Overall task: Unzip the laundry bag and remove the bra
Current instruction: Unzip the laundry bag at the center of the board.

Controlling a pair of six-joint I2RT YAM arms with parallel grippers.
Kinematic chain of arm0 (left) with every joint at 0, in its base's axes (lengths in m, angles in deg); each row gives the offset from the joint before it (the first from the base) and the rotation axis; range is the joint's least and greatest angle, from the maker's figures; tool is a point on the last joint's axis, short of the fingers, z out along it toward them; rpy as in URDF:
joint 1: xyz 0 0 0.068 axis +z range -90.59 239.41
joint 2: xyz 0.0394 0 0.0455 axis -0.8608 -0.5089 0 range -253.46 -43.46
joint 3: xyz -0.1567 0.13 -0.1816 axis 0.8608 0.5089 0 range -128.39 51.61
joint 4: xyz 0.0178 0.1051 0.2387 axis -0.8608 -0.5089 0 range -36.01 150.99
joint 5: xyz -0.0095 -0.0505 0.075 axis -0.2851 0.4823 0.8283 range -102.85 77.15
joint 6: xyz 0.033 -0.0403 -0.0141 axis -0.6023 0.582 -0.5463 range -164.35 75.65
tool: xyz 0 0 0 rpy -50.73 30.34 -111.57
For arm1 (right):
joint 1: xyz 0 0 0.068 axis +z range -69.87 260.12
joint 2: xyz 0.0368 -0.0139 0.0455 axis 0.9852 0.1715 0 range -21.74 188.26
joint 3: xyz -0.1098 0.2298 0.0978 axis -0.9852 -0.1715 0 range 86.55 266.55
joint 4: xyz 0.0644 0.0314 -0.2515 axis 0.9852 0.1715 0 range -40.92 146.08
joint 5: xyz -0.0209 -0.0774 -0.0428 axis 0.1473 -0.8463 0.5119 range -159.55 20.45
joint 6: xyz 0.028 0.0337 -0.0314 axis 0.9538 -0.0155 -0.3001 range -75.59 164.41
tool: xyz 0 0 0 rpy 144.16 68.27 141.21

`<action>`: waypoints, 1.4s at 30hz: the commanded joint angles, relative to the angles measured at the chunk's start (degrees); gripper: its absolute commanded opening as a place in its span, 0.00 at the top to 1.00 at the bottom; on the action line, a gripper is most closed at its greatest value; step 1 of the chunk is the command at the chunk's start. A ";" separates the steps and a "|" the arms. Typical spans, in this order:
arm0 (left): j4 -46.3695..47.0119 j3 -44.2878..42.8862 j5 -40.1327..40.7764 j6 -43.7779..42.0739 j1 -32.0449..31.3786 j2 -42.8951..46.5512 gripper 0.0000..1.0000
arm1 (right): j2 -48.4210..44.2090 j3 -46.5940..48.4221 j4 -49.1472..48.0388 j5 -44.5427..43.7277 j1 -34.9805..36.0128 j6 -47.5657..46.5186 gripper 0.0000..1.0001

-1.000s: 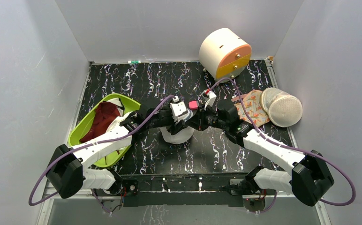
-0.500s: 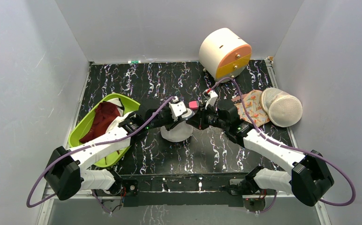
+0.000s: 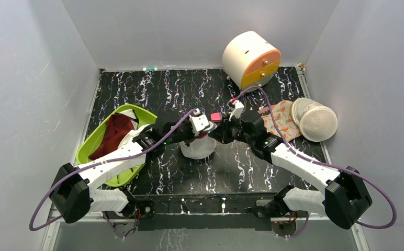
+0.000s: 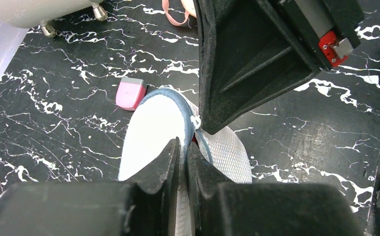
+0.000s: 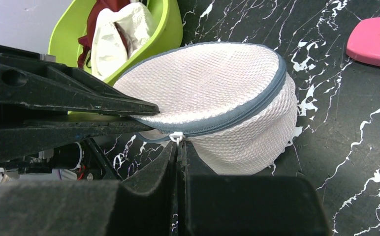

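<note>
My left gripper [image 4: 183, 147] has its jaws pinched shut on the laundry bag [image 5: 212, 83], and my right gripper [image 5: 177, 145] has its jaws pinched on the zip pull [image 5: 176, 136].

The soft white mesh laundry bag [image 3: 195, 149] has been drawn slightly toward the far edge of the desk and bunched narrower. The left gripper [image 4: 184, 147] and right gripper [image 5: 178, 145], clamped at its zip line, have been shifted likewise.

White-and-black arms [image 3: 111, 163], purple cables [image 3: 395, 212]
</note>
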 commanded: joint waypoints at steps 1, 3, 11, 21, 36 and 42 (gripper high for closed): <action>-0.03 -1.71 0.33 -0.76 -0.47 0.76 1.00 | 0.15 3.64 0.04 -3.74 0.16 0.60 1.00; -0.14 -1.68 0.43 -0.81 -0.57 0.85 1.00 | 0.10 3.74 0.50 -5.24 -0.01 1.06 1.00; 0.07 -1.42 1.07 -1.17 -0.76 1.68 1.00 | 1.33 3.93 2.36 -4.62 -3.37 3.73 1.00; 0.06 -1.22 1.35 -1.47 -0.95 1.95 1.00 | 0.94 2.75 3.66 0.70 -9.47 3.28 1.00; -0.46 -1.50 1.83 -1.60 -1.39 0.65 0.72 | -3.05 0.83 -4.32 10.05 -5.93 1.34 1.00; -0.47 -1.66 2.70 -1.80 -1.62 0.34 0.71 | -2.47 0.16 -6.09 11.20 -4.49 2.25 1.00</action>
